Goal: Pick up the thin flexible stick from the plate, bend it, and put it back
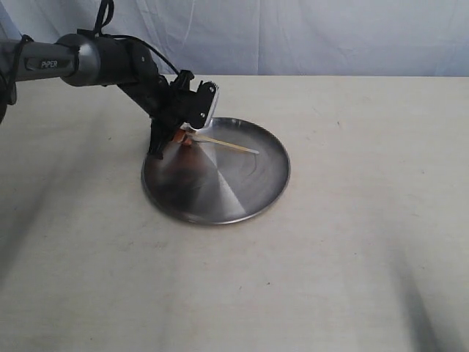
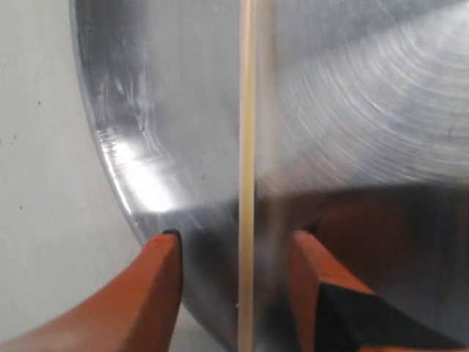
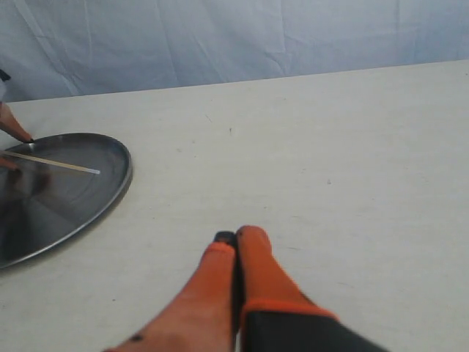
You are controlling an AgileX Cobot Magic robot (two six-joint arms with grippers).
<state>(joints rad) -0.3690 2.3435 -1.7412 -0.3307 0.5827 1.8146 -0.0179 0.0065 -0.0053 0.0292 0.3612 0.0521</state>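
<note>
The plate (image 1: 220, 192) is a round shiny metal dish in the middle of the table. The thin flexible stick (image 1: 229, 145) is a straight pale strand that runs from the plate's far-left rim rightward across its far part. My left gripper (image 1: 183, 136) is down at that rim end. In the left wrist view it (image 2: 234, 246) is open, with the stick (image 2: 247, 147) running between the orange fingers (image 2: 163, 257) and touching neither. The plate (image 2: 352, 110) lies beneath. My right gripper (image 3: 236, 238) is shut on nothing over bare table, away from the plate (image 3: 73, 205) and the stick (image 3: 51, 163).
The cream table (image 1: 352, 242) spreads wide around the plate. A pale blue cloth backdrop (image 1: 308, 37) hangs behind the table's far edge. The left arm (image 1: 88, 62) reaches in from the upper left. The right arm is out of the exterior view.
</note>
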